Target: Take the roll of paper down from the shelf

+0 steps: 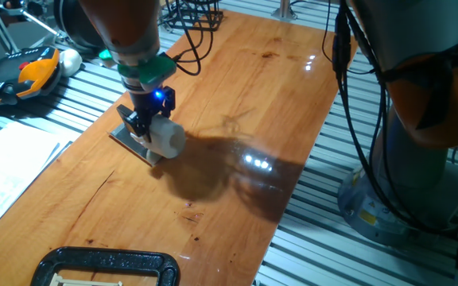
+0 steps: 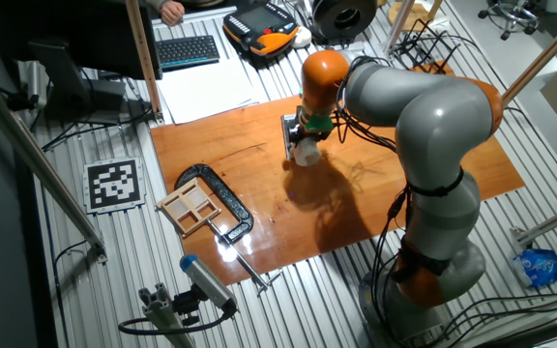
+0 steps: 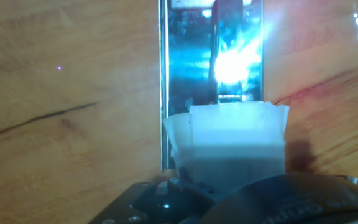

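The roll of paper (image 1: 166,137) is a small white cylinder lying over the near end of the shelf (image 1: 127,140), a flat grey metal plate on the wooden table. My gripper (image 1: 145,124) reaches straight down and its dark fingers sit closed around the roll's far end. In the other fixed view the roll (image 2: 306,153) shows just below the gripper (image 2: 307,137), with the shelf (image 2: 289,129) beside it. In the hand view the roll (image 3: 235,140) fills the lower middle, over the shiny plate (image 3: 191,62). The fingertips are hidden there.
A big black clamp (image 1: 106,266) lies at the table's near edge, beside a wooden frame (image 2: 190,208). An orange pendant (image 1: 30,71), a white ball (image 1: 70,59) and papers (image 1: 6,171) lie off the table's left. Cables (image 1: 189,24) hang at the back.
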Robot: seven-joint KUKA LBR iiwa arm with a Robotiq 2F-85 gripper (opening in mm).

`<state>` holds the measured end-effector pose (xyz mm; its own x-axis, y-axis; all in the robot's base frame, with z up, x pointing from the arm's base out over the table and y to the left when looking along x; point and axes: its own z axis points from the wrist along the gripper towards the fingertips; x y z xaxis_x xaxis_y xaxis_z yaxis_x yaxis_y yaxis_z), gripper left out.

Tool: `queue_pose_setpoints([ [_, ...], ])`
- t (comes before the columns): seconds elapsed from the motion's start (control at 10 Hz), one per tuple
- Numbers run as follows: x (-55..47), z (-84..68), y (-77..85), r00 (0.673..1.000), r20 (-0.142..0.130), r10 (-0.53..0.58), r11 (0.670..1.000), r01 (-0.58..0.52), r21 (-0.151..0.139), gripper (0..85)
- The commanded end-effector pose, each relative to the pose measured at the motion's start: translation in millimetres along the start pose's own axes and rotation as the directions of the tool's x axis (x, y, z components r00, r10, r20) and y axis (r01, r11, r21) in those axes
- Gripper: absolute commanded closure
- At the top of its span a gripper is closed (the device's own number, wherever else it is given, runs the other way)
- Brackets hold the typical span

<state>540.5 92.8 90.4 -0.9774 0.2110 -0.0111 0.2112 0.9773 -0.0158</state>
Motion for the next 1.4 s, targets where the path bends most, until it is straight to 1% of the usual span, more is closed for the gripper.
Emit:
queue_pose_setpoints([
  [0.0,1.6,0.2,0.0,1.0,-0.003,-0.002,1.0,0.002,0.0,68.0],
  [0.2,6.7,1.1,-0.5,1.0,-0.003,-0.017,1.0,0.017,0.014,68.0],
  [0.3,9.6,2.7,-0.7,1.0,-0.003,-0.019,1.0,0.019,0.006,68.0],
  [0.5,11.9,2.4,-0.4,1.0,-0.006,-0.02,1.0,0.02,-0.019,68.0],
  [0.6,14.2,1.5,-0.7,1.0,0.0,-0.018,1.0,0.018,-0.021,68.0],
  [0.7,18.9,-0.9,-2.0,1.0,-0.001,-0.015,1.0,0.015,-0.015,68.0],
  [0.8,23.3,-2.6,-3.2,1.0,-0.003,-0.017,1.0,0.017,-0.018,68.0],
  [1.0,24.5,-3.3,-2.3,0.999,-0.011,-0.034,0.999,0.034,-0.01,68.0],
  [1.1,24.5,-2.5,-2.2,0.999,-0.015,-0.039,0.999,0.038,-0.017,51.0],
  [1.2,24.8,-1.9,-1.9,0.998,-0.019,-0.055,0.998,0.055,-0.017,51.0],
  [1.3,26.5,-3.1,-0.6,0.998,-0.034,-0.062,0.998,0.061,-0.011,51.0],
])
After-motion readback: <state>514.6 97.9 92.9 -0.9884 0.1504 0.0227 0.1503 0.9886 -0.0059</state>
